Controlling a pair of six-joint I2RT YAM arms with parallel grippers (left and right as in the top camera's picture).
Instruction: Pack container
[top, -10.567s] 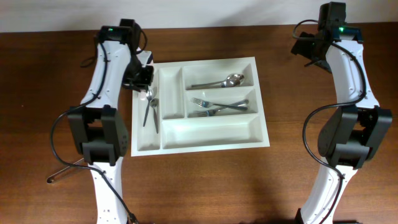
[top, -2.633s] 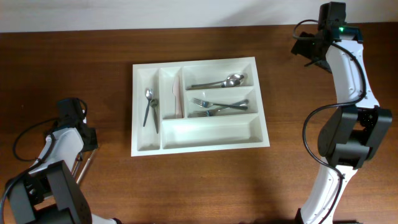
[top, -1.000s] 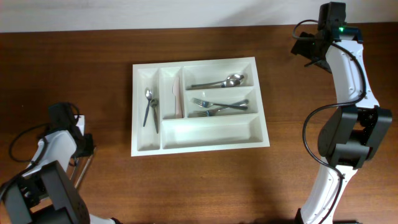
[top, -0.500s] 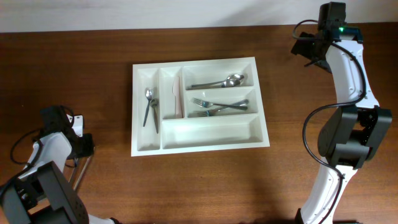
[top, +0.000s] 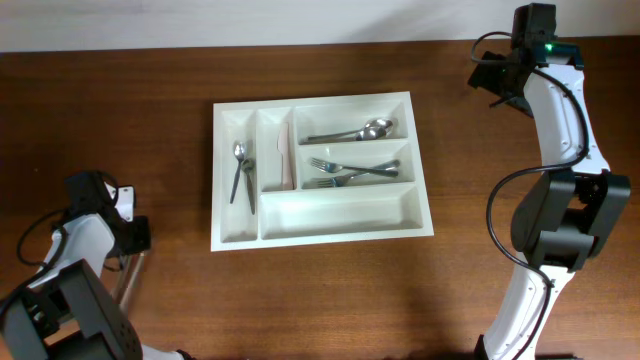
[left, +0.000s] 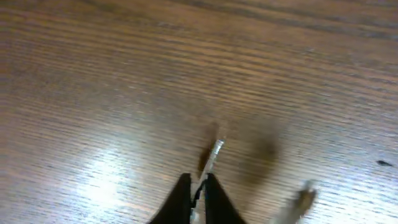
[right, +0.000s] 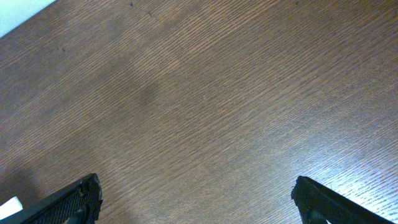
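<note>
The container (top: 420, 225), a white cutlery tray, lies mid-table. It holds a spoon (top: 240, 170) in its leftmost narrow slot, spoons (top: 355, 130) in the top long slot and forks (top: 350, 172) in the middle one. My left gripper (top: 133, 240) is low over the table's left front. It is shut on the thin handle of a metal utensil (left: 215, 153), which pokes out past the tips of the left gripper (left: 198, 186). My right gripper (right: 196, 202) stands open over bare wood at the far right (top: 497, 76), holding nothing.
A thin metal utensil lies between the fingers of the left gripper. The blurred tip of the utensil's other arm shows to the right of the left fingers. The tray's second narrow slot holds a pale knife (top: 288, 160).
The left gripper's jaws have closed onto the utensil handle. The left arm shifted slightly over the last second. The right arm has not moved.
</note>
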